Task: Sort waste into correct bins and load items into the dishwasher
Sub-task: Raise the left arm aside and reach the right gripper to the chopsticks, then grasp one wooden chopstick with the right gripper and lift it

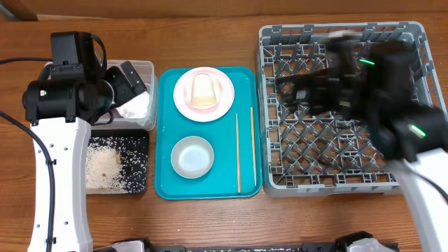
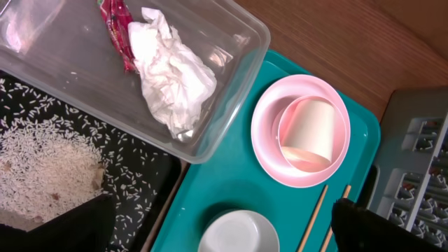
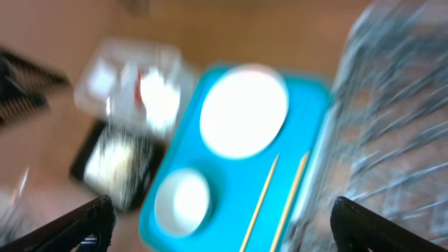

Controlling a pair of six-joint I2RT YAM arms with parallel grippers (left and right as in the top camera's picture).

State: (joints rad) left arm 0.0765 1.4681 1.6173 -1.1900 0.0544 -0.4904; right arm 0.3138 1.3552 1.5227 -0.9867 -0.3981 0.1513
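Note:
The clear tub (image 1: pixel 143 68) holds the red wrapper (image 2: pixel 115 28) and crumpled tissue (image 2: pixel 171 77). The black tray (image 1: pixel 140 140) in front of it holds rice scraps (image 1: pixel 105 168). A cream cup (image 1: pixel 202 89) lies on a pink dish (image 1: pixel 183 98) on the teal tray. A white bowl (image 1: pixel 192 155) and two chopsticks (image 1: pixel 238 150) also lie there. The grey dish rack (image 1: pixel 343 140) stands at the right. My left gripper (image 1: pixel 129 80) is open and empty over the tub. My right gripper (image 3: pixel 238 224) is open and empty, blurred, above the rack's left part.
The teal serving tray (image 1: pixel 164 185) sits between the bins and the rack. The left arm's white link (image 1: pixel 59 182) runs along the table's left side. The right arm (image 1: pixel 420 161) crosses the rack's right side. Bare wooden table lies in front.

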